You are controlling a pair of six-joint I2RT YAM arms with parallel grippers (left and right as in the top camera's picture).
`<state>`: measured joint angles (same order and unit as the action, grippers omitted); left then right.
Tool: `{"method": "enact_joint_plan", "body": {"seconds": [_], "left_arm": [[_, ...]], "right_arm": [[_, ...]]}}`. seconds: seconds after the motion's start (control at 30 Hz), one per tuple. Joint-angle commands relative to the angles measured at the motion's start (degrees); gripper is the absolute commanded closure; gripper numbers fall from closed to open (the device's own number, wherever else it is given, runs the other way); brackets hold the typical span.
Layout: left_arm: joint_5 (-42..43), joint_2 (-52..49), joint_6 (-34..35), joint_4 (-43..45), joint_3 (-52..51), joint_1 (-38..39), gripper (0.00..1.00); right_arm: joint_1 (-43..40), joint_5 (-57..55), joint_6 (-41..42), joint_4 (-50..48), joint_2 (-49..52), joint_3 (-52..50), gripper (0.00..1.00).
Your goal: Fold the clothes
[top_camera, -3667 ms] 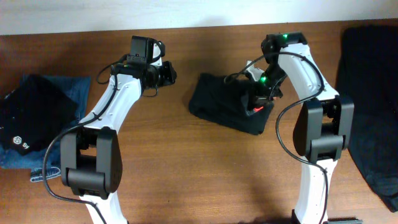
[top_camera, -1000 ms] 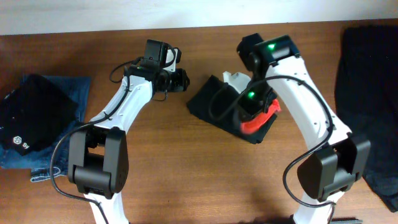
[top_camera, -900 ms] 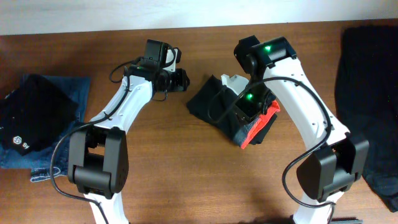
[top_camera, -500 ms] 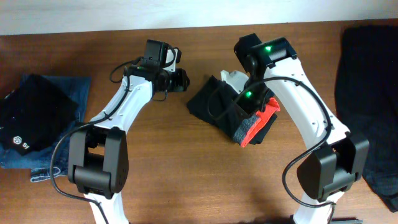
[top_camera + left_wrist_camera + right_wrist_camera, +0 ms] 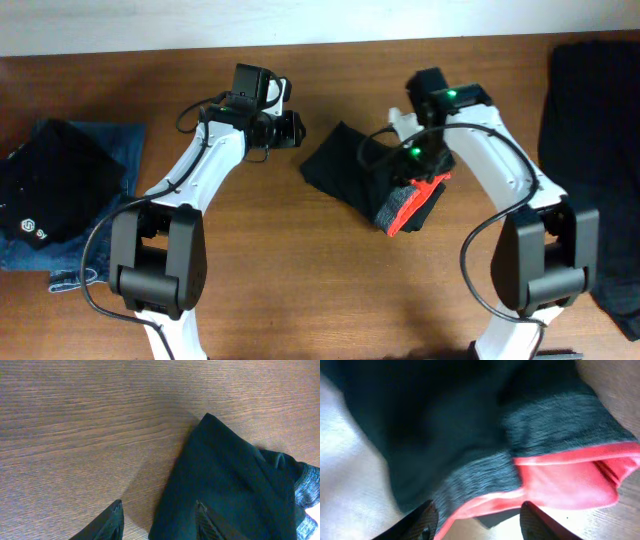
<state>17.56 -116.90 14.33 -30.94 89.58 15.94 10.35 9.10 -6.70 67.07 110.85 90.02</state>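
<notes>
The clothes being worked are black trousers (image 5: 340, 168), lying bunched in a folded bundle at the table's middle. Their red-orange and grey waistband (image 5: 412, 205) is turned up at the near right end. My right gripper (image 5: 405, 175) hovers open just over that waistband (image 5: 565, 480), and the red edge runs between its fingertips without being pinched. Off the bundle's far left corner my left gripper (image 5: 293, 128) stands open. In the left wrist view, one left gripper (image 5: 159, 522) finger sits over the edge of the black cloth (image 5: 225, 475) and the other over bare wood.
A black garment on blue denim jeans (image 5: 60, 190) lies at the left edge of the table. More black cloth (image 5: 590, 130) covers the right edge. Brown wood (image 5: 300, 280) shows in front of the bundle.
My right gripper has opened and let go of the waistband end. The waistband now lies turned over on the bundle. The left arm has moved a little to the right and nearer.
</notes>
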Motion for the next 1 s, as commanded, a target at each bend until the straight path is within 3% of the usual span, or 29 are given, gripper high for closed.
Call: {"method": "enact_joint_plan", "body": {"seconds": [0.0,0.33,0.73,0.77,0.87,0.97], "left_arm": [[0.39,-0.74,-0.74,-0.22,0.42,-0.35,0.55],[0.39,-0.74,-0.74,-0.24,0.42,-0.33,0.55],[0.39,-0.74,-0.74,-1.03,0.42,-0.42,0.54],[0.39,-0.74,-0.74,-1.03,0.42,-0.44,0.54],[0.39,-0.74,-0.74,-1.01,0.42,-0.44,0.55],[0.37,-0.74,-0.74,-1.01,0.42,-0.46,0.55]], "right_arm": [[-1.62,1.22,3.13,-1.77,0.31,-3.08,0.4],[-2.08,2.47,2.51,-7.85,0.55,-10.38,0.37],[-2.08,2.47,2.51,-11.56,3.65,-10.73,0.39],[-2.08,2.47,2.51,-11.47,3.82,-10.73,0.45],[-2.05,2.62,2.54,-11.39,3.96,-10.73,0.96],[-2.08,3.37,2.58,-10.93,3.89,-10.54,0.96]]}}
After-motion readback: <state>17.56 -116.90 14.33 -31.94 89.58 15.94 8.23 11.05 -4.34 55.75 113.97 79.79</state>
